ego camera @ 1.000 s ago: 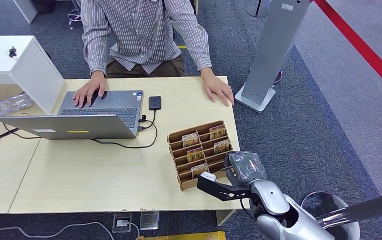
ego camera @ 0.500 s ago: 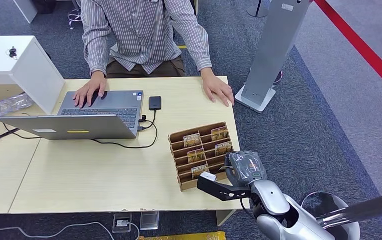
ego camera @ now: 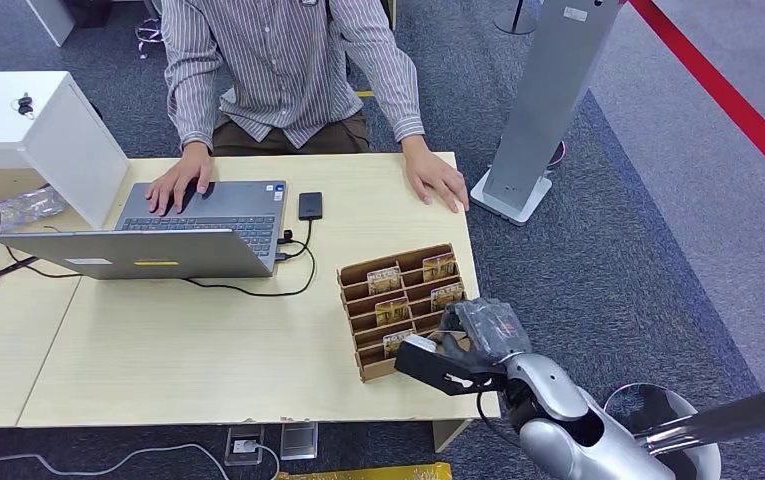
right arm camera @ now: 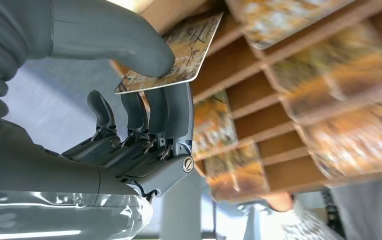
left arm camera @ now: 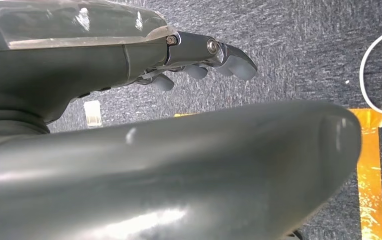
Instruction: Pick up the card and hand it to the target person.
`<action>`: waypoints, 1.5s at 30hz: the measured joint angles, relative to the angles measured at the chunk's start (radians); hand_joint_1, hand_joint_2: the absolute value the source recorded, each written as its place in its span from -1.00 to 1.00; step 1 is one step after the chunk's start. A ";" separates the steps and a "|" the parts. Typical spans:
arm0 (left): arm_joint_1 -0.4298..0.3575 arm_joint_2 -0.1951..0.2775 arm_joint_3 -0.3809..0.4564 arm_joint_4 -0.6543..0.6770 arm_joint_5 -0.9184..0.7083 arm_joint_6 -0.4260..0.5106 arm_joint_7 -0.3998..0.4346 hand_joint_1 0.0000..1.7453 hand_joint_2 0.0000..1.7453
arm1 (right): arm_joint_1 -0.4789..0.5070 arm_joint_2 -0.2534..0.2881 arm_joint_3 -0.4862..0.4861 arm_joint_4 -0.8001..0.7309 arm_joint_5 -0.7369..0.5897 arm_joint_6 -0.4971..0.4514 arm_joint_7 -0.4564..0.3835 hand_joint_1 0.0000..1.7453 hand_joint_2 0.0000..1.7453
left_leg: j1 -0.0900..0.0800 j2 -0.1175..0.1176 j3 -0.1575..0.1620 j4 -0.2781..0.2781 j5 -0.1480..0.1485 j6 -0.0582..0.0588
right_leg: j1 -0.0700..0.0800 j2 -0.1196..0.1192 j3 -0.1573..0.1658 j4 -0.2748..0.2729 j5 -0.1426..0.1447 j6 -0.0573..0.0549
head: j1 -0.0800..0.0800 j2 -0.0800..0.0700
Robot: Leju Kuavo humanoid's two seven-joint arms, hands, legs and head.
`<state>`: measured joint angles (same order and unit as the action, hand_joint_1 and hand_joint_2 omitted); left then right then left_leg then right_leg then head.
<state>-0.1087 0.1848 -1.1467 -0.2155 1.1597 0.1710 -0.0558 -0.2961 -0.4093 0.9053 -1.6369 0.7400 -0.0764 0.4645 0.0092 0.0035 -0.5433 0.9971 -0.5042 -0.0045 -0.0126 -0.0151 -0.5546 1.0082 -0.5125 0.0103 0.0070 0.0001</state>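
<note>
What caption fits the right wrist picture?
Robot's right hand pinches a card beside the wooden card rack.

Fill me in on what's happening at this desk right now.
The robot's right hand pinches a card between its thumb and fingers, right at the wooden card rack near the desk's corner. More cards sit in the rack's slots. Across the desk a person in a striped shirt sits with one hand on a laptop and the other flat on the desk. The handover has not happened yet.
</note>
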 joint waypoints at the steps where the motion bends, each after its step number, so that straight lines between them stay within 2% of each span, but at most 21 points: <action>1: 0.000 0.001 0.000 0.000 0.000 -0.002 0.000 -1.00 -1.00 | -0.006 -0.001 -0.007 -0.011 -0.031 -0.001 -0.007 0.50 1.00 | 0.000 0.000 0.000 0.000 0.000 0.000 | 0.000 0.000 0.000 0.000 0.000 0.000 | 0.000 0.000; 9: 0.000 0.008 0.001 0.000 0.015 -0.006 0.000 -1.00 -1.00 | -0.125 -0.056 -0.067 -0.168 -0.226 0.016 -0.002 0.50 1.00 | 0.000 0.000 0.001 0.000 0.000 0.000 | 0.000 0.000 0.000 0.000 0.001 0.000 | 0.001 0.000; 13: 0.001 0.009 0.001 0.000 0.024 -0.006 0.000 -1.00 -1.00 | -0.195 -0.080 -0.086 -0.251 -0.256 0.034 0.000 0.50 1.00 | 0.000 0.000 0.000 0.000 0.000 0.000 | 0.000 0.000 0.000 0.000 0.001 0.000 | 0.001 0.000; 17: 0.001 0.009 0.002 0.000 0.029 -0.007 0.000 -1.00 -1.00 | -0.239 -0.079 -0.095 -0.286 -0.247 0.013 -0.038 0.50 1.00 | 0.000 0.000 0.000 0.000 0.000 0.000 | 0.000 0.000 0.001 0.000 0.000 0.000 | 0.000 0.000; 21: 0.000 0.009 0.001 0.000 0.025 -0.014 -0.001 -1.00 -1.00 | -0.261 -0.047 -0.094 -0.265 -0.172 -0.086 -0.128 0.50 1.00 | 0.000 0.000 0.000 0.000 0.000 0.000 | 0.000 0.000 0.001 0.000 0.000 0.000 | -0.001 0.000; 25: -0.001 0.006 0.001 0.000 0.017 -0.019 -0.007 -1.00 -1.00 | -0.269 -0.005 -0.083 -0.185 -0.093 -0.242 -0.220 0.50 1.00 | 0.000 0.000 0.000 0.000 0.000 0.000 | 0.000 0.000 0.001 0.000 0.000 0.000 | 0.000 0.000; 29: -0.001 0.004 0.000 0.000 0.009 -0.019 -0.011 -1.00 -1.00 | -0.273 0.029 -0.071 -0.088 -0.018 -0.387 -0.262 0.50 1.00 | 0.000 0.000 0.000 0.000 0.000 0.000 | 0.000 0.000 0.001 0.000 0.000 0.000 | 0.000 0.000; 32: -0.001 0.003 0.000 0.000 0.006 -0.018 -0.011 -1.00 -1.00 | -0.275 0.047 -0.060 -0.018 -0.008 -0.446 -0.273 0.50 1.00 | 0.000 0.000 0.000 0.000 0.000 0.000 | 0.000 0.000 0.001 0.000 0.000 0.000 | 0.001 0.000; 37: -0.001 0.003 0.000 0.000 0.006 -0.019 -0.007 -1.00 -1.00 | -0.276 0.068 -0.048 0.055 -0.012 -0.483 -0.277 0.50 1.00 | 0.000 0.000 0.000 0.000 0.000 0.000 | 0.000 0.000 0.000 0.000 0.000 0.000 | 0.000 0.000; 41: -0.001 0.003 0.000 0.000 0.005 -0.023 -0.010 -1.00 -1.00 | -0.277 0.080 -0.037 0.090 -0.017 -0.494 -0.272 -1.00 1.00 | 0.000 0.000 0.000 0.000 0.000 0.000 | 0.000 0.000 0.000 0.000 0.000 0.000 | 0.000 0.000; 45: 0.000 0.003 0.000 0.000 0.000 -0.023 -0.023 -1.00 -1.00 | -0.278 0.086 -0.026 0.112 -0.028 -0.506 -0.267 -1.00 1.00 | 0.000 0.000 0.000 0.000 0.000 0.000 | 0.000 0.000 0.000 0.000 0.000 0.000 | 0.000 0.000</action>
<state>-0.1091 0.1877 -1.1467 -0.2155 1.1594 0.1478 -0.0785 -0.5739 -0.3235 0.8794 -1.5247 0.7118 -0.5819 0.1974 0.0093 0.0032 -0.5434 0.9971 -0.5038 -0.0044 -0.0124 -0.0154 -0.5541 1.0085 -0.5121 0.0100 0.0070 0.0001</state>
